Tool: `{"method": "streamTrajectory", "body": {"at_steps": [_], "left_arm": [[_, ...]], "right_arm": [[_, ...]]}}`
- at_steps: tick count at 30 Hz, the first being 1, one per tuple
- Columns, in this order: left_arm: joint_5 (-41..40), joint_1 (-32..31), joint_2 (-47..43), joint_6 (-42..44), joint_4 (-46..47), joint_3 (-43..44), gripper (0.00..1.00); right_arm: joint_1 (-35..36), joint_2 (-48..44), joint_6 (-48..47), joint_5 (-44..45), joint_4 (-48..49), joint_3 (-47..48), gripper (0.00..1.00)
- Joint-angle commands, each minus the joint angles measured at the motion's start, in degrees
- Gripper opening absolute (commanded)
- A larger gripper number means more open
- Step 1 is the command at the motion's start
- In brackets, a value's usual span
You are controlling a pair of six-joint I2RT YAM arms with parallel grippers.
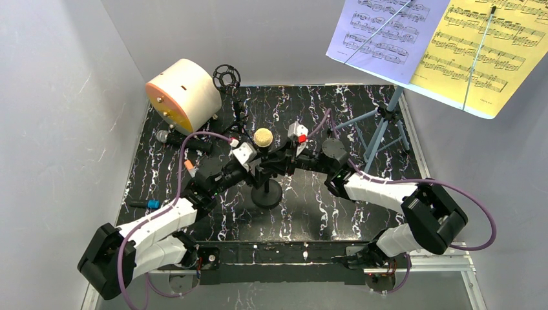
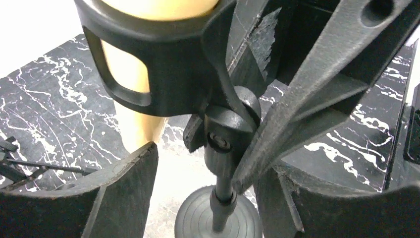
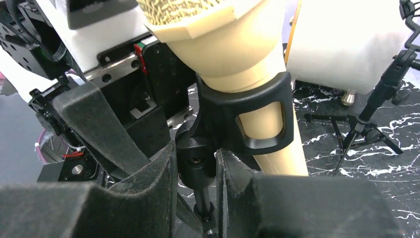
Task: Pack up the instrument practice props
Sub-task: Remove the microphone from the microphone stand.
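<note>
Right gripper (image 3: 196,152) was closed on the black swivel joint of the round-base mic pole (image 2: 225,136), one dark pad pressed to each side of the joint just below the clip (image 3: 223,106). Left gripper (image 2: 213,159) met the same pole from the left with its jaws apart, its fingers (image 2: 126,191) standing clear of the stem on either side without touching it. The black clip, a ring with open windows in its wall, held the cream microphone (image 3: 235,54), whose smooth tapered body passed down through it and whose woven cream head sat above, tilted slightly from upright. Below the joint a thin black stem ran down to the round base (image 2: 194,219), a flat dark disc with concentric rings, standing at the middle of the black, white-veined table (image 1: 323,210). To the far left a silver-headed microphone (image 1: 178,141) lay on its side just near of the big cream cylinder (image 1: 187,90) with the orange face; the black tripod mic pole (image 1: 226,77) stood just to the right of that cylinder. At the far right stood the blue tripod music rack (image 1: 382,123), bearing the lavender sheet (image 1: 381,29) on its left and the yellow sheet (image 1: 488,55) on its right, both printed with staves.
</note>
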Motion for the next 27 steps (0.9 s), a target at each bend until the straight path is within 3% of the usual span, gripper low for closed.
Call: {"method": "streamTrajectory", "body": {"at_steps": [1,8,17,27], "left_arm": [[-3.7,-0.2,-3.9,-0.6,3.5,-1.6,0.66],[-6.4,-0.2,-8.5,-4.5,10.8,-5.9,0.69],[-9.9,-0.3,-10.3,-11.4,12.1,-5.2,0.72],[-13.8,-0.4,-14.1,-16.1,-8.1,2.4,0.75]], "right_arm": [[0.1,-0.7,-4.0,-1.2,3.0,-3.0,0.01],[0.1,-1.7,-9.3,1.6,3.5,-6.9,0.01],[2.1,2.4,-15.6,7.7,9.5,-12.1,0.01],[4.7,3.8,-21.3,19.3,14.7,-16.5,0.01]]}}
